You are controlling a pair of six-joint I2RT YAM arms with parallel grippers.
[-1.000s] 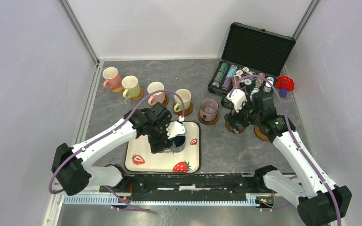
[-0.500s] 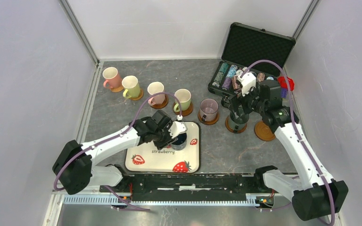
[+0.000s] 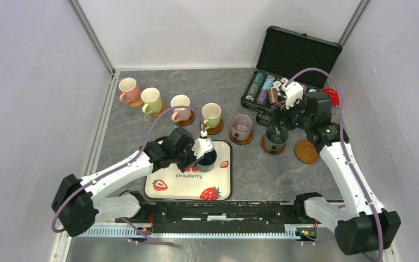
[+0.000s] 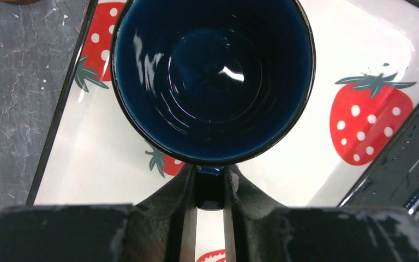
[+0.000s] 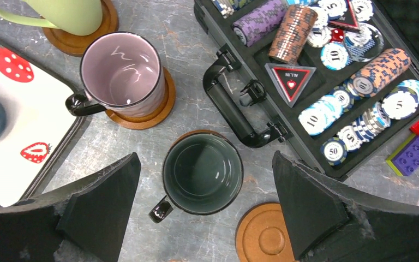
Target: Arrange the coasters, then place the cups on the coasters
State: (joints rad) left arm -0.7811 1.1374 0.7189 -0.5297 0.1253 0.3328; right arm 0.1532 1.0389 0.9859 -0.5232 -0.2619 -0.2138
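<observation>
On the strawberry tray (image 4: 87, 164), the left gripper's (image 4: 210, 185) fingers (image 4: 177, 191) are pinching the dark blue cup's (image 4: 213, 71) handle. The right gripper (image 5: 204, 164) is hanging spread wide over the grey-green cup (image 5: 202, 174), which is showing only a sliver of coaster beneath. Six cups are looking placed, and one bare coaster (image 5: 266, 234) is lying unused. Whether the blue cup is clearing the tray, I cannot tell.

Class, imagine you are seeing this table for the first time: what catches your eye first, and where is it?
The strawberry-print tray at the near middle stands out, the left gripper shut on the handle of the dark blue cup on it. Far right lies an open poker chip case, and before it the open right gripper hangs over a dark grey-green cup on a coaster.
</observation>
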